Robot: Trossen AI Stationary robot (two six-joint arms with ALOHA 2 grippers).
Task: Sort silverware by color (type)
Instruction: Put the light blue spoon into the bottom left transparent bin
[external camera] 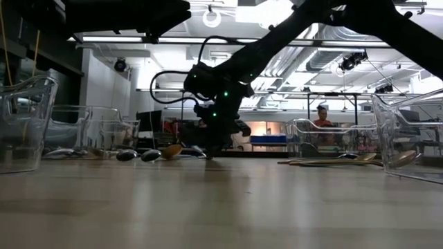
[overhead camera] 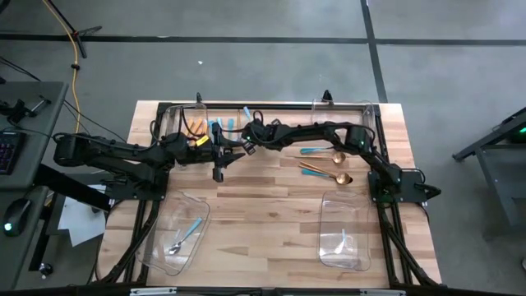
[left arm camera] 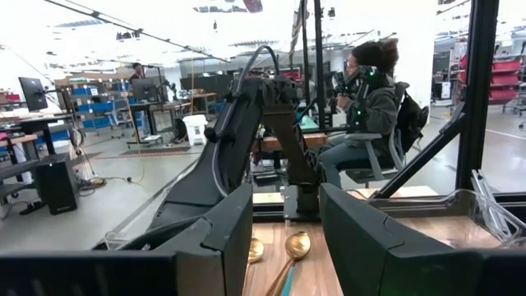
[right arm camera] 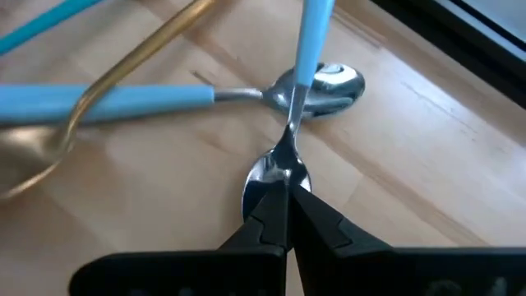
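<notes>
Pincers first: your right pincer (right arm camera: 286, 215) is pressed together, tips down on the bowl of a blue-handled spoon (right arm camera: 289, 131). You can't tell from the wrist view whether metal is actually caught between the tips or they just sit on it. A second blue-handled spoon (right arm camera: 164, 97) lies crosswise under the first one's neck, touching it. A gold spoon (right arm camera: 123, 70) arcs over that second handle.

Overhead, the right arm reaches across from the right edge to the rear-middle of the tabletop (overhead camera: 271, 214), tip at the silverware pile (overhead camera: 215, 126) by the back rail. Orange and blue handles show there; you can't count pieces at this range.

Your left pincer (left arm camera: 283, 238) is spread, holding nothing, fingers (left arm camera: 226, 234) apart with a gold spoon (left arm camera: 294, 245) showing in the gap on the wood. It hangs high above the tabletop, well above the right pincer.

Loose pieces right of centre: a blue-handled one (overhead camera: 313, 150), then two gold spoons (overhead camera: 327, 173) lying close together nearer the front.

Bins: front-left bin (overhead camera: 156, 247) holds one blue-handled fork (overhead camera: 186, 236). Front-right bin (overhead camera: 325, 247) holds one pale-handled piece (overhead camera: 343, 239); type unclear. Two more clear bins (overhead camera: 341, 111) stand along the back rail.

Low view shows a row of spoon bowls (external camera: 138, 155) on the wood left of the right arm's tip.

Person (left arm camera: 370, 115) is seated behind the tabletop, well clear of both arms.
</notes>
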